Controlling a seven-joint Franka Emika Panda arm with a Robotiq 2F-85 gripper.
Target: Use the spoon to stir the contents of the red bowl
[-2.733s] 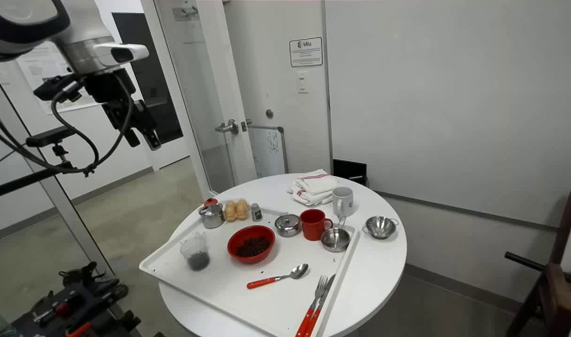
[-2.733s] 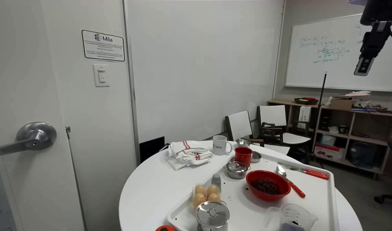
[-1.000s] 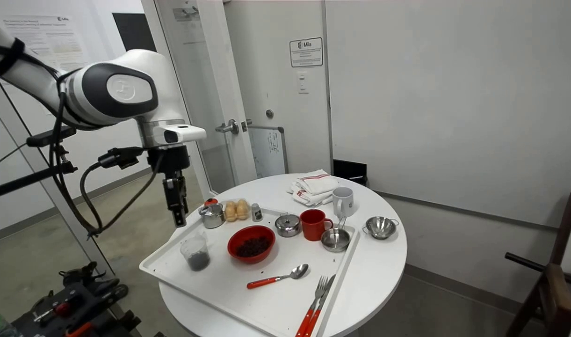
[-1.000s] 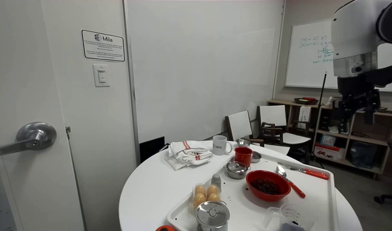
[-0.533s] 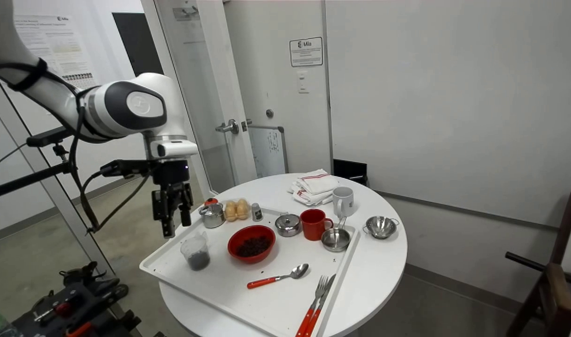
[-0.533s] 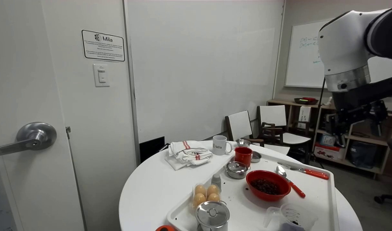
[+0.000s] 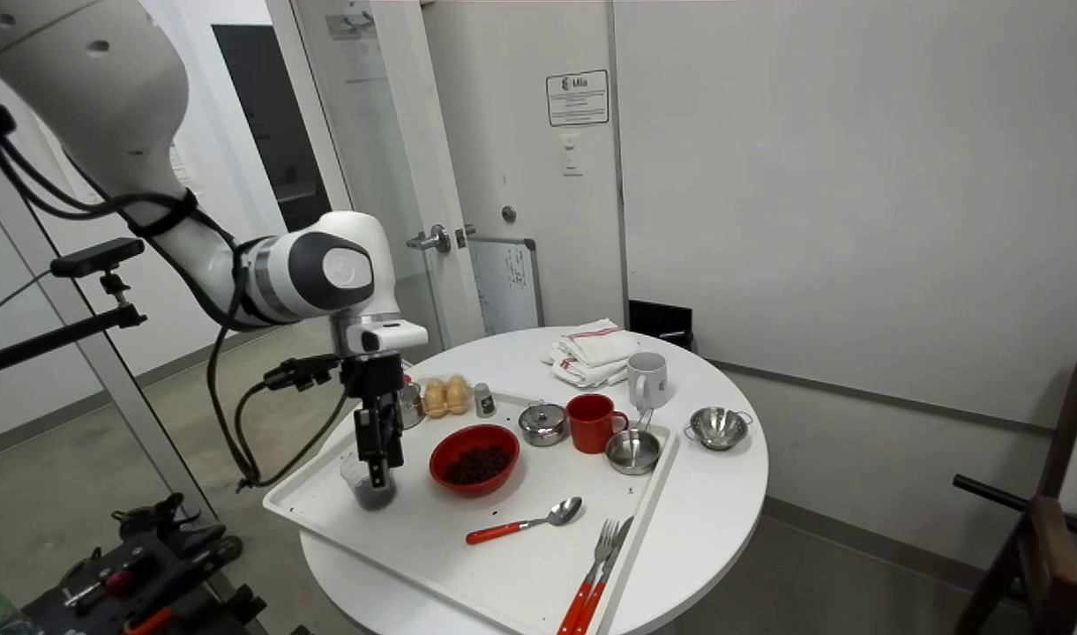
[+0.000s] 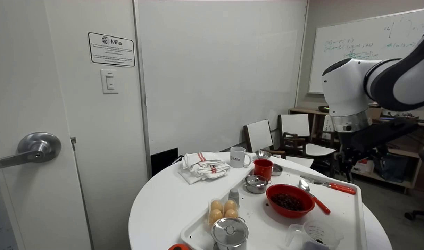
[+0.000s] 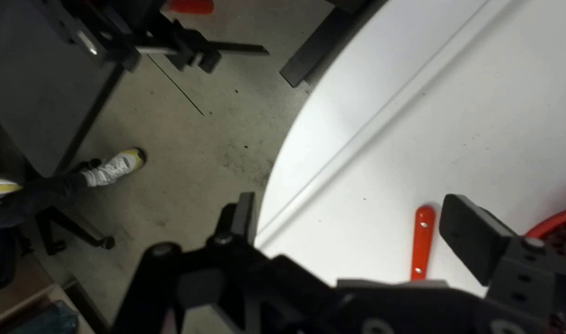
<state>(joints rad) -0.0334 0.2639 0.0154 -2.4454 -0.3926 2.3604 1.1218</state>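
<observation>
The spoon lies on the white tray, its red handle point(image 7: 496, 533) and silvery head point(image 7: 565, 510) fully visible in an exterior view. It also shows in an exterior view point(image 8: 322, 205). The red bowl point(image 7: 474, 436) with dark contents stands beside it and shows in an exterior view point(image 8: 288, 213). My gripper point(image 7: 386, 467) is open and empty, above the tray on the bowl's left. In the wrist view the gripper point(image 9: 347, 202) has the spoon's handle point(image 9: 421, 243) below, between its fingers and near the right one. The spoon's head is hidden there. The bowl's rim point(image 9: 548, 226) shows at right.
A clear measuring cup point(image 7: 353, 474) stands behind my gripper in an exterior view. A fork and knife point(image 7: 576, 608) lie near the tray's edge. A lidded metal pot point(image 7: 543, 425), red cup point(image 7: 590, 425), grey mug point(image 7: 646, 381) and eggs point(image 8: 216, 210) stand beyond the bowl.
The arm has come down from high above the floor to over the tray, moving right in an exterior view. The fingers show spread. The spoon and bowl have not moved.
</observation>
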